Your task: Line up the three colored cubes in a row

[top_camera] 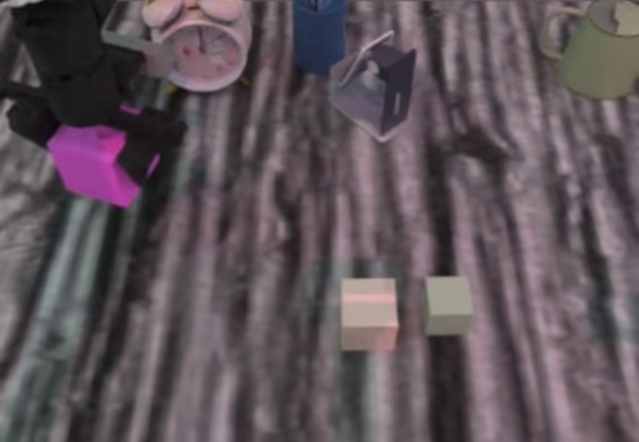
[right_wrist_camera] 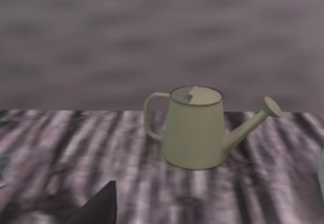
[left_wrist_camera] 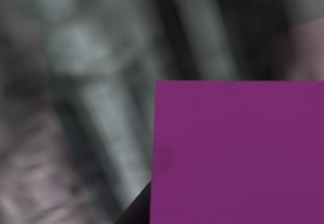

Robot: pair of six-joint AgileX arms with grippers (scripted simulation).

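The large magenta cube (top_camera: 90,168) is at the table's left, held between the dark fingers of my left gripper (top_camera: 100,133), which is shut on it. In the left wrist view the magenta cube (left_wrist_camera: 238,153) fills the lower part of the picture, with one dark finger (left_wrist_camera: 136,211) against its edge. The pale pink cube (top_camera: 369,313) and the small sage-green cube (top_camera: 446,305) sit side by side near the front middle, a small gap between them. My right arm is out of the top view; a dark part of my right gripper (right_wrist_camera: 101,209) shows in its wrist view.
Along the back edge stand a pink alarm clock (top_camera: 200,38), a blue pen cup (top_camera: 319,25), a dark stand with a clear plate (top_camera: 374,88) and a pale green watering can (top_camera: 599,48), which also faces the right wrist camera (right_wrist_camera: 195,128). A striped cloth (top_camera: 250,262) covers the table.
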